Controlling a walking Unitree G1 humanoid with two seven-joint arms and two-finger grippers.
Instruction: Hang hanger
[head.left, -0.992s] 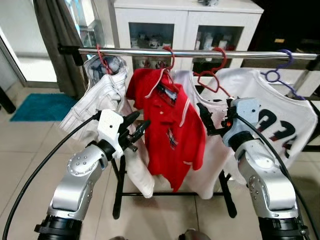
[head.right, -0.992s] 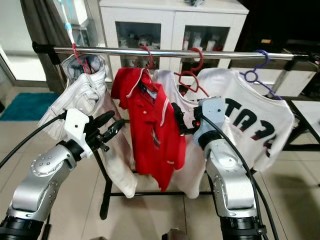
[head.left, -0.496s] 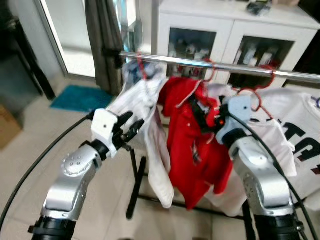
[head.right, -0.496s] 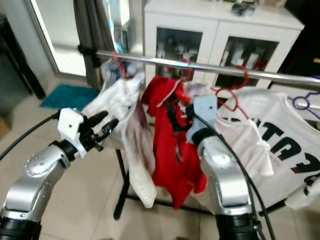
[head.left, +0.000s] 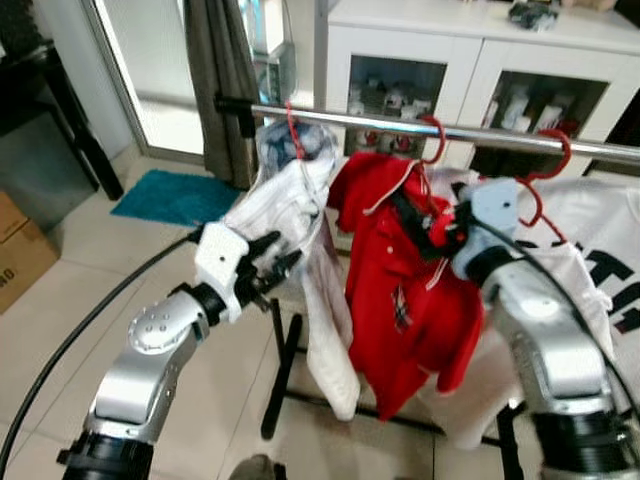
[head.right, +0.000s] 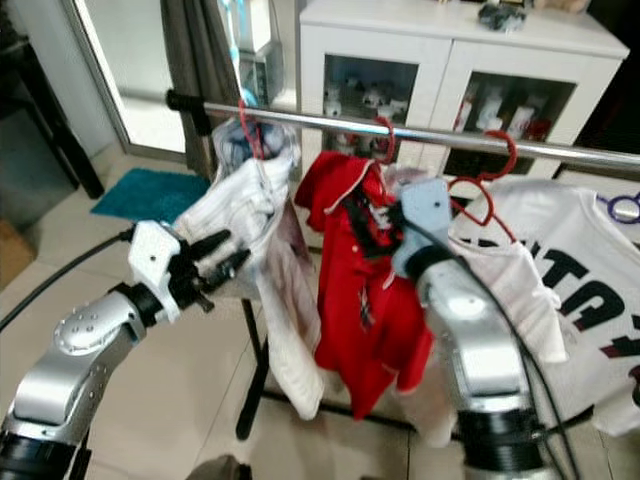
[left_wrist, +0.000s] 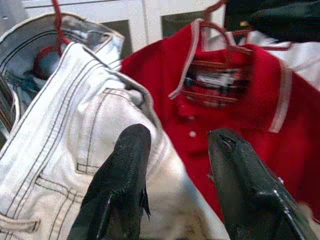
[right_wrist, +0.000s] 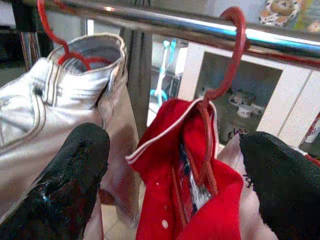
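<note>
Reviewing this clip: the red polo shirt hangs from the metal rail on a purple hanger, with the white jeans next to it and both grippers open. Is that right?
Not quite. The red polo shirt hangs on a red hanger, as the right wrist view shows, its hook over the metal rail. The rest holds: the white jeans hang next to it, and the left gripper and right gripper are both open.

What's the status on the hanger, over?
Both hands open, empty: left hand by the white jeans, right hand facing the red polo. Its red hanger is hooked on the rail. Nothing in the way.
</note>
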